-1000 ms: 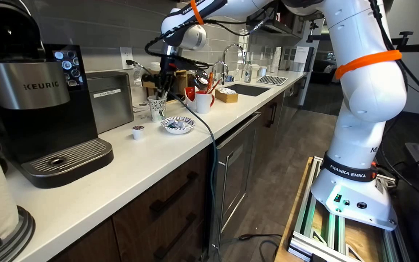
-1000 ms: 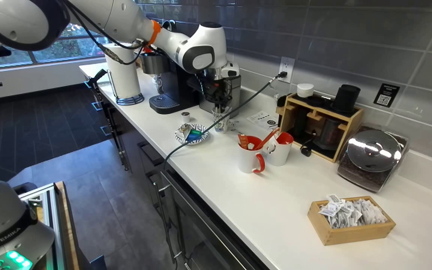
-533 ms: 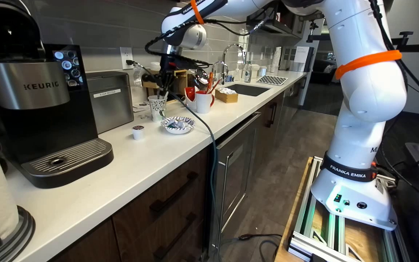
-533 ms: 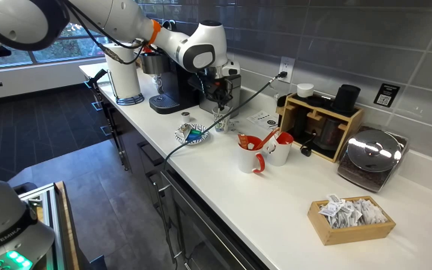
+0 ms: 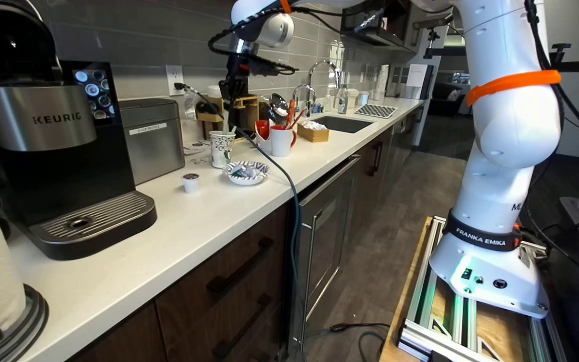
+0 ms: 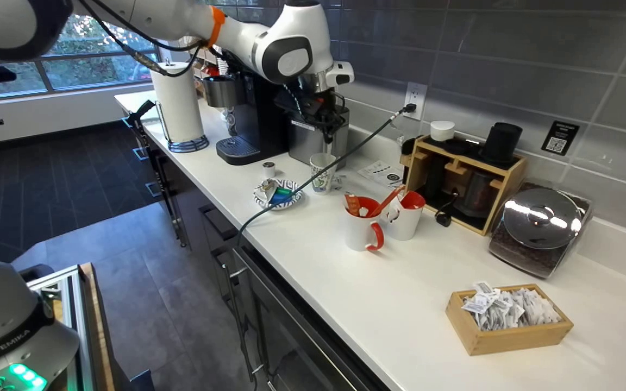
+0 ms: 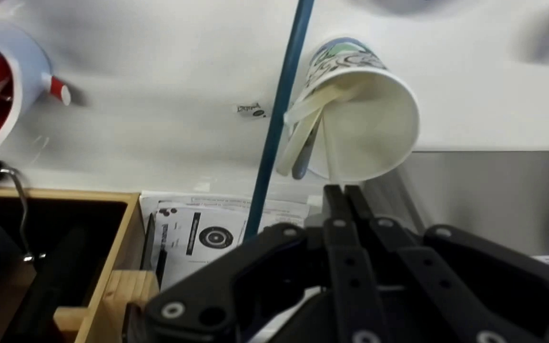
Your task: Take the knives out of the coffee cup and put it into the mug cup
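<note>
A patterned paper coffee cup (image 5: pixel 220 151) stands on the counter in both exterior views (image 6: pixel 321 179) and, seen from above, in the wrist view (image 7: pixel 374 128). My gripper (image 7: pixel 342 188) is above its rim, fingertips nearly together on the end of a pale, translucent knife (image 7: pixel 330 150). The knife's lower part is inside the cup. Other utensils, pale handles (image 7: pixel 298 143) and a grey handle (image 7: pixel 306 159), lean on the cup's rim. A white mug with red inside (image 6: pixel 357 234) holds red utensils. A second white and red mug (image 6: pixel 404 222) stands beside it.
A dark power cable (image 6: pixel 367 140) runs from the outlet across the counter, close to the cup. A patterned plate (image 6: pixel 292 201) with wrappers and a coffee pod (image 6: pixel 269 169) sit nearby. A coffee machine (image 5: pixel 63 166), wooden shelf box (image 6: pixel 503 201) and packet box (image 6: pixel 508 342) stand around.
My gripper's fingers drew together over the cup, then the gripper rose, pulling the knife partly up. The paper cup shifted slightly toward the mugs.
</note>
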